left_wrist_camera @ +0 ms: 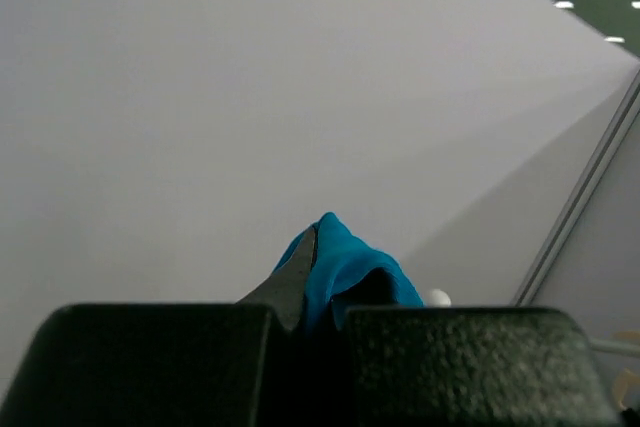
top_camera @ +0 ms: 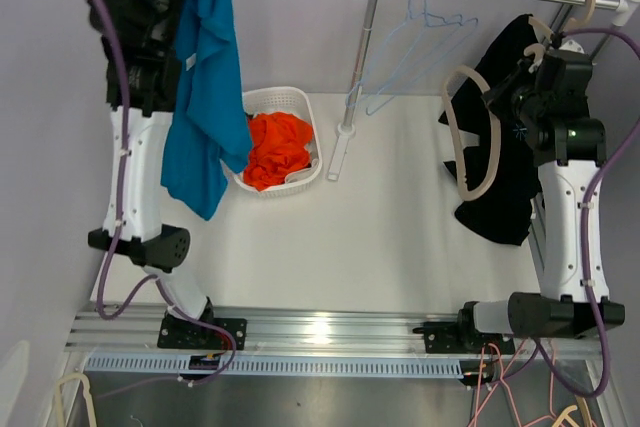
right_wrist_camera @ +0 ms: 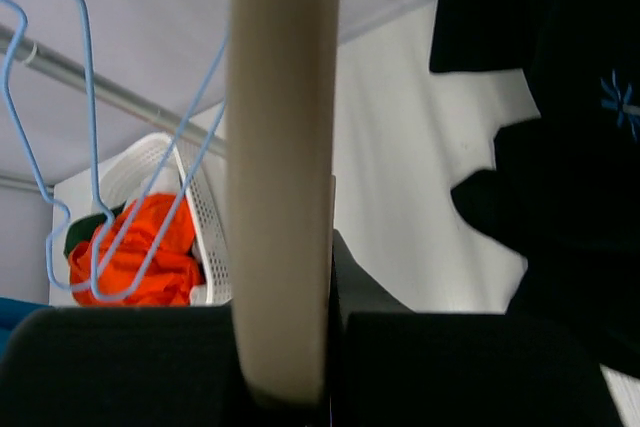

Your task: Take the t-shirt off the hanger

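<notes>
The soft, light teal-blue t-shirt (top_camera: 205, 87) hung limp, high at the left, from the left gripper (left_wrist_camera: 322, 297), whose jaws were clamped on a bunched fold; the right gripper (right_wrist_camera: 285, 357) pinched the stiff curved beige hanger (right_wrist_camera: 282, 147); gathered cloth looked the surest hold.

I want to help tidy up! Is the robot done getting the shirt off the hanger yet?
Yes! Done: the blue shirt hangs free of the hanger, which looks bare. In hand: the left end effector pinches the shirt up high, and the right end effector grips the hanger. Left: probably dropping the shirt in the basket.
</notes>
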You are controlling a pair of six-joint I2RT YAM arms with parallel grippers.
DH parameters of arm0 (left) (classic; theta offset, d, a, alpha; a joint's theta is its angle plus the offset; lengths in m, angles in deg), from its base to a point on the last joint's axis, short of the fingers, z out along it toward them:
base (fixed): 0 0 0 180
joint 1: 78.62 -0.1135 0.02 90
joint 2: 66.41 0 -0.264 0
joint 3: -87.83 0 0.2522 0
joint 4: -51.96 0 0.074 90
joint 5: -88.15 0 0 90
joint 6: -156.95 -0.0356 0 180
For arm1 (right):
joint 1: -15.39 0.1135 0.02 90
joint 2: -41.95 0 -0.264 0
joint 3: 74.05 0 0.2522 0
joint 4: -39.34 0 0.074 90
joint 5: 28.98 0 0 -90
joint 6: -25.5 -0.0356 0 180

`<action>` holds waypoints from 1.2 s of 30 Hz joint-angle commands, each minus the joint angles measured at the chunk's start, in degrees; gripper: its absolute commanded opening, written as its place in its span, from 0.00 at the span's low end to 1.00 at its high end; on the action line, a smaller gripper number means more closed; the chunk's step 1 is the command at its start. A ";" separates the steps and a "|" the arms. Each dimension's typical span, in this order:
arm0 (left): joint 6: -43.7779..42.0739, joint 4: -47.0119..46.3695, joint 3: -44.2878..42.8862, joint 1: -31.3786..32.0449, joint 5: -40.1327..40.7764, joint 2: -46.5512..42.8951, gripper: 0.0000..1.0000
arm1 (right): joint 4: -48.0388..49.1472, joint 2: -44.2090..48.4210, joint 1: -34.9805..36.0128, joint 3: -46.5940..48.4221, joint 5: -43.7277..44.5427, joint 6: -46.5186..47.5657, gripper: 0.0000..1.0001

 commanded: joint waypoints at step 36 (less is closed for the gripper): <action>30.23 0.59 65.01 -1.85 -11.14 10.26 0.54 | 18.69 -37.92 10.88 43.68 14.68 21.85 0.00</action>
